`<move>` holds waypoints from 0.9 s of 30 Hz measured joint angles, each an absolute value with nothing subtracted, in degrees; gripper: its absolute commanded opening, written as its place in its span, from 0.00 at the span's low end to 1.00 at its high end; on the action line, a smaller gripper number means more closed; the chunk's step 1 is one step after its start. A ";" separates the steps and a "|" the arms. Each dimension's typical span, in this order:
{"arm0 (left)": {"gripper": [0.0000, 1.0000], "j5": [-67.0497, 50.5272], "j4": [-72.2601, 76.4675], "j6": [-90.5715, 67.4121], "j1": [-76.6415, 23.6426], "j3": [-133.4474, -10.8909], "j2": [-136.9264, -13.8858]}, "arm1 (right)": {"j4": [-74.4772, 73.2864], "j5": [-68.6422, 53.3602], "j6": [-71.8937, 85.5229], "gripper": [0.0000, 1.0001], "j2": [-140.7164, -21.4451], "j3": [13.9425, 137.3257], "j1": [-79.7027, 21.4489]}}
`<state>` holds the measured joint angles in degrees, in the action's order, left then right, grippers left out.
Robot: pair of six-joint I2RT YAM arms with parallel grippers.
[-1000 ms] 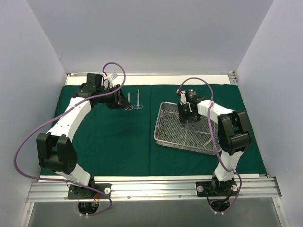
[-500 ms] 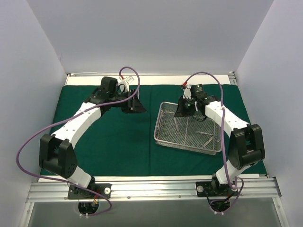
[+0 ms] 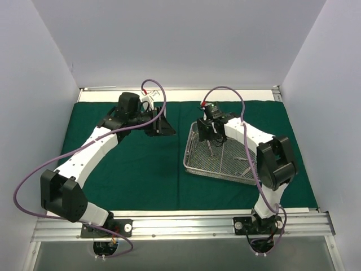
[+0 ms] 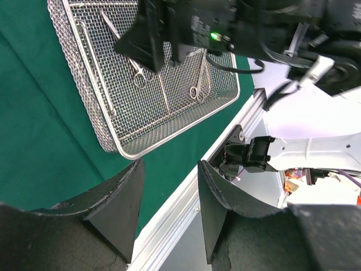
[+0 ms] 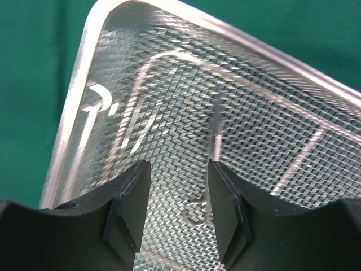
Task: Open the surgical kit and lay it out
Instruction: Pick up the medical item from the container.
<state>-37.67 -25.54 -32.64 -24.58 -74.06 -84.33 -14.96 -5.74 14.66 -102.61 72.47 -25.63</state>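
Top external view: the left end effector (image 3: 161, 125) hangs over the far middle of the dark green drape (image 3: 135, 169). In the left wrist view its fingers (image 4: 121, 197) stand moderately apart with nothing between them. The right end effector (image 3: 207, 132) sits over the far-left corner of the wire-mesh tray (image 3: 189, 164). In the right wrist view its fingers (image 5: 132, 209) are also parted and grip nothing. A scissor-like instrument (image 5: 214, 130) lies blurred on the mesh just beyond them.

The tray rests on the right half of the drape and holds more steel instruments (image 4: 138, 76). The drape lies spread flat and covers the tabletop almost edge to edge. An aluminium rail (image 3: 180, 221) runs along the near edge and carries both arm bases. Plain white walls (image 3: 180, 39) close the left, far and right sides.

A second ago the left end effector was further left, and steel instruments lay in plain sight on the drape beside it. It now hides that spot. The right end effector has moved from the tray's middle to its far-left corner.
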 measured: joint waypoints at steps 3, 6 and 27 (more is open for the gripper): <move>0.51 -37.45 -25.93 -32.71 -24.58 -73.30 -82.87 | -15.53 -1.85 14.96 0.43 -104.66 73.43 -25.87; 0.51 -37.21 -26.15 -32.80 -24.58 -72.44 -81.76 | -15.84 0.56 14.94 0.43 -105.93 73.47 -25.82; 0.51 -36.88 -26.33 -33.39 -24.58 -69.89 -80.27 | -16.12 2.92 14.35 0.31 -110.63 73.45 -26.46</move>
